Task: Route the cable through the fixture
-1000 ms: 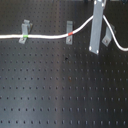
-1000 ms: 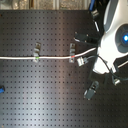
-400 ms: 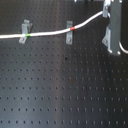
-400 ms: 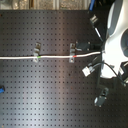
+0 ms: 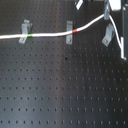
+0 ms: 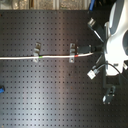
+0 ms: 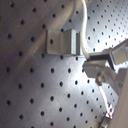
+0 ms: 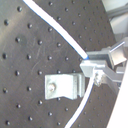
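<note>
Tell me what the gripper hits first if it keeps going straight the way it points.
Probably the black pegboard close beside the third metal clip. In the second wrist view the gripper holds the white cable next to that clip; depth is unclear.

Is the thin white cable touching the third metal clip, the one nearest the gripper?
Apart. In the first exterior view the thin white cable rises above the third metal clip, dark board between them.

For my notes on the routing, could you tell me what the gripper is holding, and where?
The gripper holds the cable, past the red band, beside the third clip.
</note>
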